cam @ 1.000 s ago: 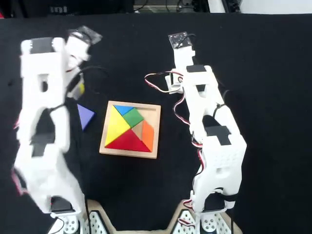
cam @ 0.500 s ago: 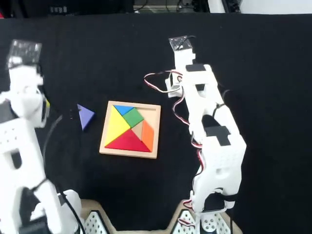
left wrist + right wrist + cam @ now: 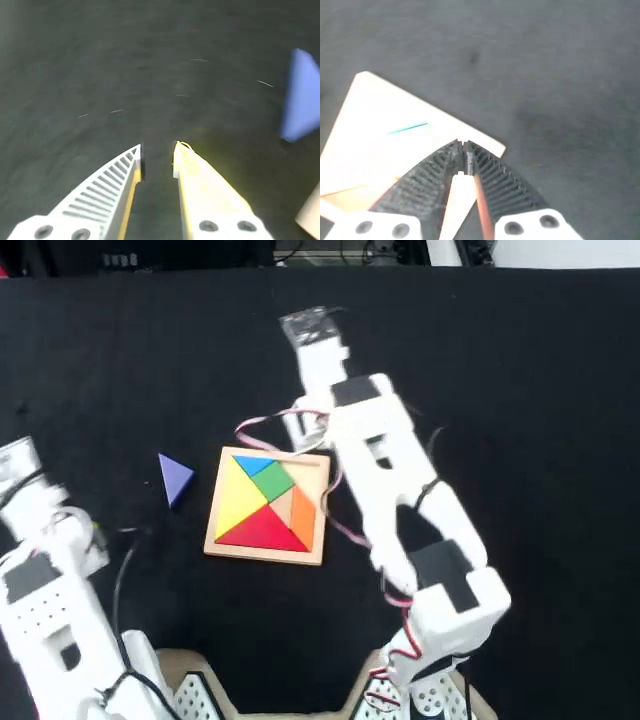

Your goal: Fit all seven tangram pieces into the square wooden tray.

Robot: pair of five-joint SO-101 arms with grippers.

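Beside tray (image 3: 265, 555): blue triangle (image 3: 176, 478) loose | left gripper (image 3: 157, 150) slightly parted, empty | right gripper (image 3: 462, 145) closed, empty

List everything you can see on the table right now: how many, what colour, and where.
Table: one, black cloth, under everything.
Wooden tray: one, pale wood, between the arms.
Yellow triangle: one, in the tray, on the left arm's side.
Red triangle: one, in the tray, along the near edge.
Green piece: one, in the tray, far half.
Small blue triangle: one, in the tray, at the far edge.
Orange piece: one, in the tray, on the right arm's side.
Loose triangle: one, blue-violet, on the cloth beside the tray, apart from it.
Wires: red and white, by the right arm.
Left gripper: white and yellow, open, empty, over cloth.
Right gripper: dark, shut, over a tray corner.
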